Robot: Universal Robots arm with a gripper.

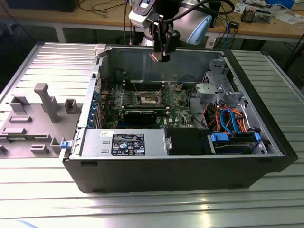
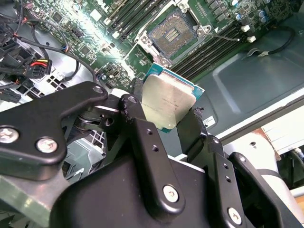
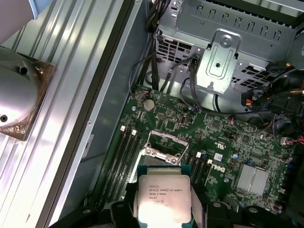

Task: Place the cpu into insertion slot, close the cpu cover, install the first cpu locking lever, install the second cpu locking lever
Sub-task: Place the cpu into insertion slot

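Gripper (image 1: 159,53) hangs above the open computer case (image 1: 166,166), over its back wall in the exterior view, and is clamped on the cpu (image 1: 155,56). Both wrist views show the chip pinched by its edges between the two black fingers (image 2: 137,123), silvery lid facing out and green edge visible, tilted rather than flat in the second wrist view (image 2: 168,102). The cpu is in the air, well apart from the motherboard (image 1: 178,107) and touching nothing but the fingers. The insertion slot (image 2: 172,34) is empty, its contact field bare, and it sits between the rows of memory slots (image 2: 216,45). The cpu cover (image 3: 164,141) looks swung up off the socket in the first wrist view, where the silvery frame shows just past the held chip (image 3: 161,197); exact angle hard to call. A thin wire locking lever (image 2: 224,37) stands off to the side of the socket, so it reads as unlatched; cannot pick out the other lever for sure. The case sits on a ribbed metal table (image 1: 142,209). Progress judgement: partway. The chip is picked up and carried over the case, but it is not yet seated. Placing, closing the cover and both levers are all left to do.
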